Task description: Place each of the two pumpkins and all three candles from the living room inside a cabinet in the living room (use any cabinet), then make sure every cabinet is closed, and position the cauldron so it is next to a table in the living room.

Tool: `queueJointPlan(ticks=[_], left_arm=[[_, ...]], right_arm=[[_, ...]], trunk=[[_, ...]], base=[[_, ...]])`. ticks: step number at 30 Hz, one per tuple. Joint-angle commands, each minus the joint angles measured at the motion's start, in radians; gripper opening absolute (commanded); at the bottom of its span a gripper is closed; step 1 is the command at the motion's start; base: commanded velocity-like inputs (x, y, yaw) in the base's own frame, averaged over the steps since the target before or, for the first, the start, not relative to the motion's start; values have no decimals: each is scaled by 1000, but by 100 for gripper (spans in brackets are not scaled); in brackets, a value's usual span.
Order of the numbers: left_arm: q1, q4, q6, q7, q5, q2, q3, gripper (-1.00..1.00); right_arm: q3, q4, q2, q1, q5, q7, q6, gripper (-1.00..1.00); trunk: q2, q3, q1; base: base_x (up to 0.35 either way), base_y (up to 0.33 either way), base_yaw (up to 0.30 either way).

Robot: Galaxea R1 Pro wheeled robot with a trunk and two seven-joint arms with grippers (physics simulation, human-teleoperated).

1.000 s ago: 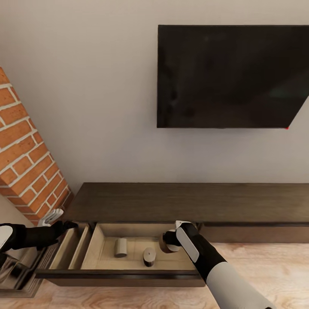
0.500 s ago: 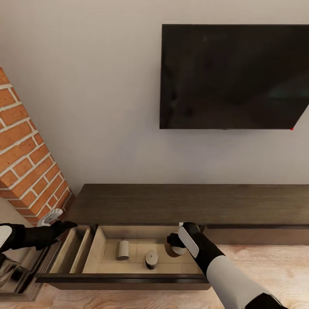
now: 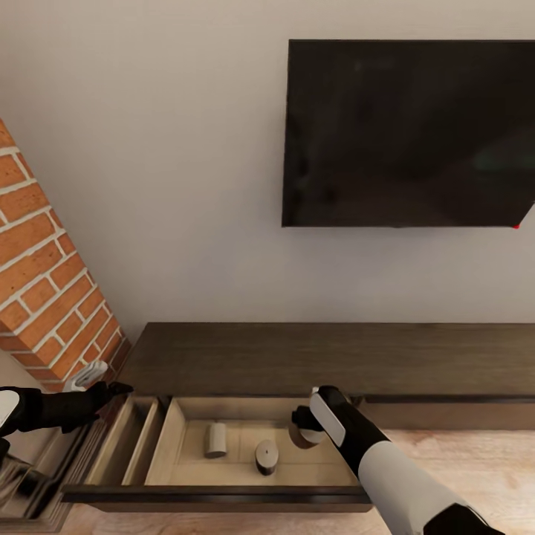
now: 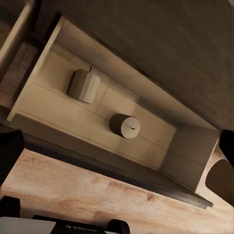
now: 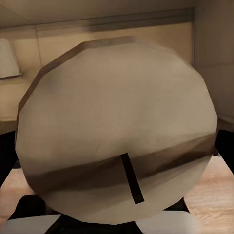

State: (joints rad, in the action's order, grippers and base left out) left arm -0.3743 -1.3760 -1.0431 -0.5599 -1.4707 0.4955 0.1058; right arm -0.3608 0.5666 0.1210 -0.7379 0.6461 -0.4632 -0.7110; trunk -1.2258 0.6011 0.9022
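The cabinet (image 3: pixel 297 357) runs along the wall with one drawer (image 3: pixel 223 496) pulled out, showing its pale inside. Two candles rest on the drawer floor: one lies on its side (image 3: pixel 215 440) (image 4: pixel 84 86), the other (image 3: pixel 266 455) (image 4: pixel 125 125) sits nearer the front. My right gripper (image 3: pixel 303 429) hangs over the drawer's right end, shut on a third candle (image 3: pixel 306 437) (image 5: pixel 117 126), whose flat end and dark wick face the right wrist camera. My left gripper (image 3: pixel 117 388) hovers open by the drawer's left end, holding nothing.
A black TV (image 3: pixel 409 134) hangs on the wall above the cabinet. A brick column (image 3: pixel 44 297) stands at the left with a white object (image 3: pixel 85 374) at its foot. A narrow side compartment (image 3: pixel 130 442) lies left of the open drawer. Wooden floor (image 3: pixel 461 461) extends right.
The whole view has drifted a little, so the camera moved. My right gripper still holds the candle at the drawer's right end, slightly lower. The left arm stays put.
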Motion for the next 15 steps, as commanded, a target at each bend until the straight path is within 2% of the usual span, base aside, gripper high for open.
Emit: queueJointPlan(ticks=[1, 7, 15], left_arm=[[0, 0, 0, 0, 0, 0, 0, 100], [0, 0, -1, 0, -1, 0, 9, 100], [0, 0, -1, 0, -2, 0, 21, 100]], right_arm=[[0, -1, 0, -1, 0, 0, 0, -100], [-1, -8, -1, -3, -3, 0, -1, -100], [-1, -11, -5, -3, -3, 1, -5, -100]], trunk=[[0, 0, 0], [0, 0, 0], [-56, 25, 31]], base=[[106, 52, 0], [33, 16, 0], [2, 1, 0]])
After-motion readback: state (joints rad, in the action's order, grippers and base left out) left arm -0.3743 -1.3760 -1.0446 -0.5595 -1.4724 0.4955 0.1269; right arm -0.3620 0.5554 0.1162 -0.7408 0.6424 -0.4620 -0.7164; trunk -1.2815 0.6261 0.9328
